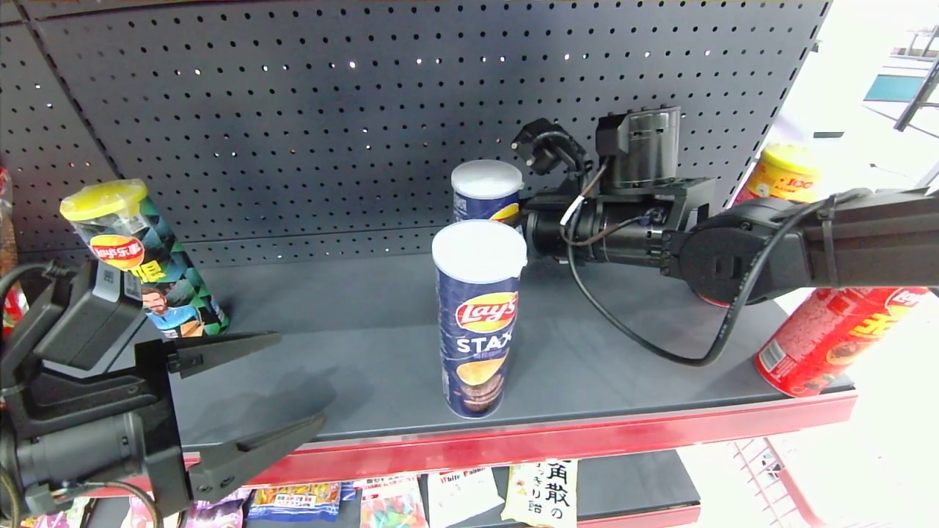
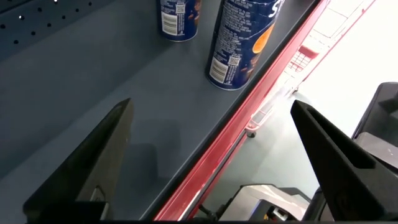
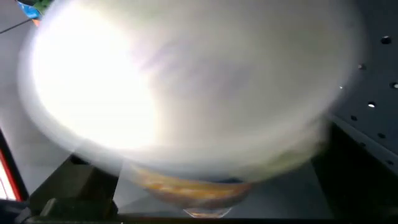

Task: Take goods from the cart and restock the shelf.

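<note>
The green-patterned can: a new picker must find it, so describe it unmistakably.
Find the grey shelf with the red front edge, backed by dark pegboard. At its left end stands the green-patterned can. It alone has a green-and-black wrap under a yellow lid; the mid-shelf cans are blue, the right-hand ones red.

Off to my left a green-patterned can (image 1: 147,271) with a yellow lid stands upright on the shelf board (image 1: 352,345), close to the dark pegboard (image 1: 293,110) behind it; far to my right a red can (image 1: 836,337) sits at the board's end, its top leaning outward; behind it, by the pegboard's edge, I partly see a yellow-lidded can (image 1: 783,174); on the level below, snack packets (image 1: 389,506) lie side by side, among them a white packet with dark characters (image 1: 549,490), a plain white packet (image 1: 462,495) and colourful packets (image 1: 297,501) further left; a pale floor (image 1: 880,455) lies beyond the right end.
</note>
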{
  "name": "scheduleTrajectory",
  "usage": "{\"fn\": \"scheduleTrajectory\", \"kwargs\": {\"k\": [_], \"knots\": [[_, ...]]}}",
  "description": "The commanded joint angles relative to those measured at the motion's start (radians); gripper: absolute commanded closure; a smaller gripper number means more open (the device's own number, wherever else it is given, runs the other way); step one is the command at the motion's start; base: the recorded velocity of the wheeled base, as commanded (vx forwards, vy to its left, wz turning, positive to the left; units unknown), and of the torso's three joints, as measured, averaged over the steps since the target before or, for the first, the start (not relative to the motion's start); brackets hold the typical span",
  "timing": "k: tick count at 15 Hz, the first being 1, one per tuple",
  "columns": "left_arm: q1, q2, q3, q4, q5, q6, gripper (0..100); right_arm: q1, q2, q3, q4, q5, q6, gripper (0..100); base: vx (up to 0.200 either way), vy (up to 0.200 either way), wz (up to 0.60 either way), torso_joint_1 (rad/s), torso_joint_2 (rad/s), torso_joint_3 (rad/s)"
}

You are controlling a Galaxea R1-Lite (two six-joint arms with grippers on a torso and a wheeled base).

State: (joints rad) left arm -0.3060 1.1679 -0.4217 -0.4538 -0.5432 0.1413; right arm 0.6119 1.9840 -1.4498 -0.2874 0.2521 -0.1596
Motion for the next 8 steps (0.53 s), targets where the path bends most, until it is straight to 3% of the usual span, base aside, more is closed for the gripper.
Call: {"fn": "scheduleTrajectory", "kwargs": {"k": [1,8], "knots": [[-0.001,0.009,-0.002,0.0,0.0,0.0,0,-0.004,-0.06,0.06,0.001,-0.002,0.0,0,0.0,0.0,0.0,0.0,0.0,0.0],[-0.009,0.039,-0.002,-0.003,0.016,0.008,0,-0.057,-0.189,0.213,-0.001,-0.044,0.003,0,0.0,0.0,0.0,0.0,0.0,0.0]]}}
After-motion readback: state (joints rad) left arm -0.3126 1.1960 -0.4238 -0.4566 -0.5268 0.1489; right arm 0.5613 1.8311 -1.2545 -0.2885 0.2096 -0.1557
